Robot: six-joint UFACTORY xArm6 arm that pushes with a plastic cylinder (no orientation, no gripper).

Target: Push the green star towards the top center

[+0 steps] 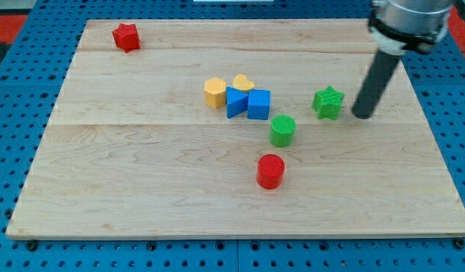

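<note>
The green star [328,103] lies on the wooden board [142,174], right of centre. My tip [362,115] stands just to the star's right and slightly lower in the view, a small gap apart from it. The dark rod rises from the tip toward the view's top right.
A green cylinder [282,130] sits below-left of the star. A red cylinder [270,171] lies lower. A blue cube [259,104], blue triangle [235,102], yellow heart [243,82] and yellow hexagon [215,92] cluster at centre. A red star [126,36] is at top left.
</note>
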